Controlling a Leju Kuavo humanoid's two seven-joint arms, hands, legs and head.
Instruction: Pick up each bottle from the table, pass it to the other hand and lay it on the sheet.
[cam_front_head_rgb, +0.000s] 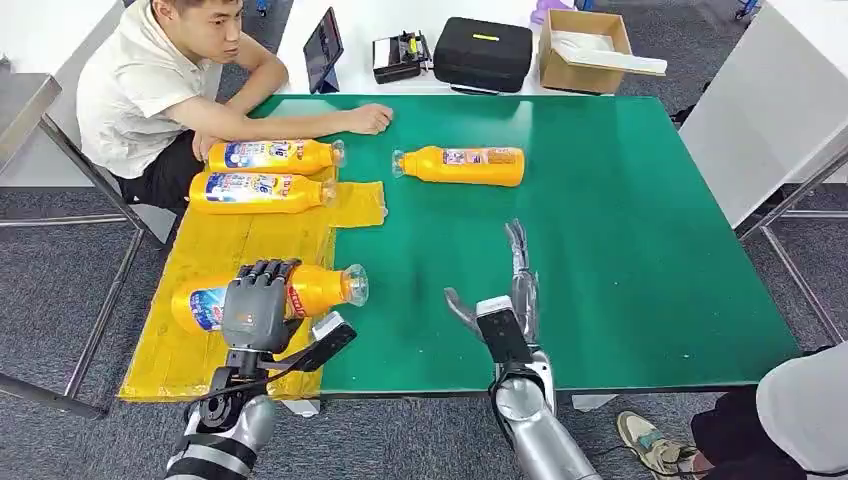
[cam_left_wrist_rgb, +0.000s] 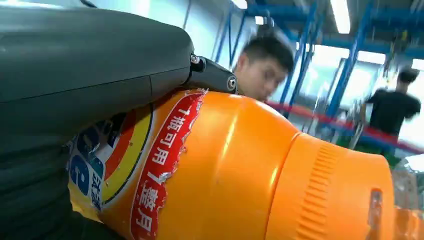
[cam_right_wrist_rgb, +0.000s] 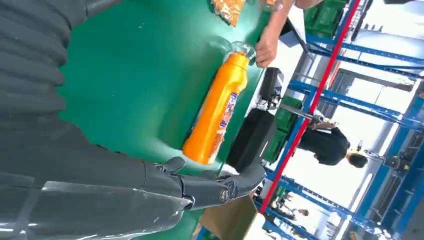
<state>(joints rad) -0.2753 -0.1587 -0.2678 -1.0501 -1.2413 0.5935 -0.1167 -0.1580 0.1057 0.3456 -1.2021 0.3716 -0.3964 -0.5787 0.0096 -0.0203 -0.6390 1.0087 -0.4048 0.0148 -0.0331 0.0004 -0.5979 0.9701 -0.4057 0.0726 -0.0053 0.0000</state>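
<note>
My left hand grips an orange bottle lying on its side over the yellow sheet at the table's left; whether it rests on the sheet I cannot tell. In the left wrist view the bottle sits under my hand, whose fingers wrap over it. Two more orange bottles lie on the sheet's far end. Another bottle lies on the green table. My right hand hovers open near the front edge, fingers straight.
A person sits at the far left with a hand resting on the table near the bottles. Behind the table are a tablet, a black case and a cardboard box. Another person's shoe is at the lower right.
</note>
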